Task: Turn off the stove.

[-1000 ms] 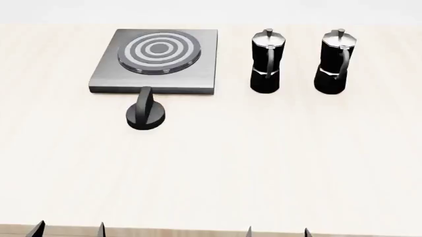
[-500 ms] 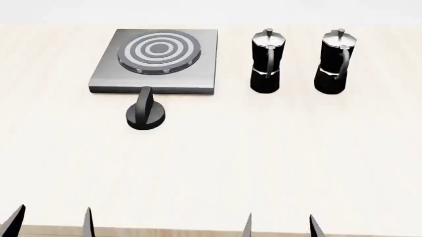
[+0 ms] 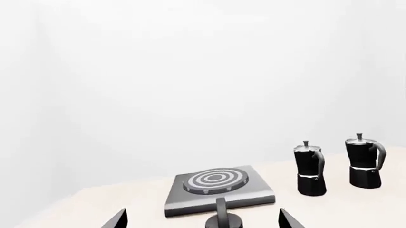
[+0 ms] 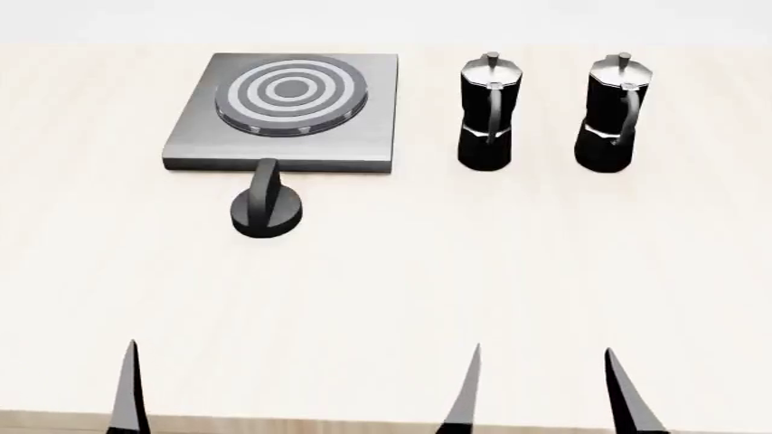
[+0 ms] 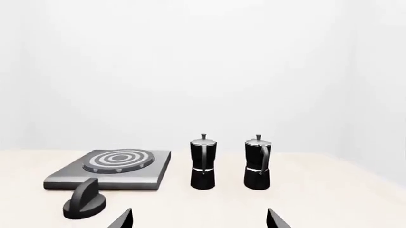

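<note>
From the head camera, the stove (image 4: pixel 289 113), a flat square grey metal plate with a ringed round burner, lies left of centre on the pale wooden table (image 4: pixel 483 271), and its separate black ridged knob (image 4: pixel 267 210) stands just in front of the plate's near edge. Two black-and-silver moka pots, one (image 4: pixel 487 113) nearer the stove and one (image 4: pixel 616 113) further right, stand upright in a row beside it. At the near table edge only dark fingertips show: a single tip of the left gripper (image 4: pixel 125 389), so its spread cannot be judged here, and two tips of the right gripper (image 4: pixel 543 393) set wide apart. Both sit well short of the knob, which lies ahead and slightly right of the left tip. In the left wrist camera, the left gripper (image 3: pixel 201 219) has its two fingertips spread wide, with the knob (image 3: pixel 223 217) between and beyond them and the stove (image 3: pixel 219 190) just behind it. In the right wrist camera, the right gripper (image 5: pixel 199 219) is likewise wide open, holding nothing; the knob (image 5: pixel 84 204) lies off to one side of its fingers, well apart, in front of the stove (image 5: pixel 114 170).
</note>
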Controlling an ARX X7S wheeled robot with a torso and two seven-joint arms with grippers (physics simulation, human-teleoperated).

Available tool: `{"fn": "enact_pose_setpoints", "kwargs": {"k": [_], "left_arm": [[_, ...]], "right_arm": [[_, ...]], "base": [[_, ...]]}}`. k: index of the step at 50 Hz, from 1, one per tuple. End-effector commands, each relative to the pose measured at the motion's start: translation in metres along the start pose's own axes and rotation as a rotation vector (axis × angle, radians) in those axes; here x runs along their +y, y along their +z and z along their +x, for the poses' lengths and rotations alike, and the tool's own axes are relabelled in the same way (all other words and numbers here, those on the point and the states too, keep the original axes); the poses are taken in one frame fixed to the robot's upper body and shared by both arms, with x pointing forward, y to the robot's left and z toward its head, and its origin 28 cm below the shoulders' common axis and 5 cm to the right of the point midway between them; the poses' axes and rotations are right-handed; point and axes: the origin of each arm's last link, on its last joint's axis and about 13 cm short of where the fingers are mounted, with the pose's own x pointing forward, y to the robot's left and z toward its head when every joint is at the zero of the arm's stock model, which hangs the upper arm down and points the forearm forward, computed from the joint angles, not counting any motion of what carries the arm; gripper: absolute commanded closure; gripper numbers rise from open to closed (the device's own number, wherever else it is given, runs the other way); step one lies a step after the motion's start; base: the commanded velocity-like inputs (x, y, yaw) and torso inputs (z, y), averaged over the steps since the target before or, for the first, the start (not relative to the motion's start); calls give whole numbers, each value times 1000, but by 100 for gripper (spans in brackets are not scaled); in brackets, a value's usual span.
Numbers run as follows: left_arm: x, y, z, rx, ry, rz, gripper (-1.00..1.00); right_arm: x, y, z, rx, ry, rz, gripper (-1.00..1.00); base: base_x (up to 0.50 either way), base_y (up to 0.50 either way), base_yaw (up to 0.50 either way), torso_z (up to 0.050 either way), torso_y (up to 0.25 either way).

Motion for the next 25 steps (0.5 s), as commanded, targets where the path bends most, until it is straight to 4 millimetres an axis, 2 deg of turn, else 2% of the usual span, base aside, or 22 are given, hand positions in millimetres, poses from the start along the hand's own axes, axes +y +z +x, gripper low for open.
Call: {"fn": "enact_pose_setpoints", "kwargs": {"k": [1,13,25], "left_arm": [[2,26,-2,-68,2,20,-100],[5,42,-3,-104,9,8,-100],[5,47,-4,-126,19,25,-100]], "right_arm": [[-2,22,-5,-71,-5,5,-100],[-5,35,-8,-120,-14,16,-100],[-5,39,-9,-138,-15,18,-100]], "base": [[0,0,0,0,0],[0,0,0,0,0],[0,0,0,0,0]]}}
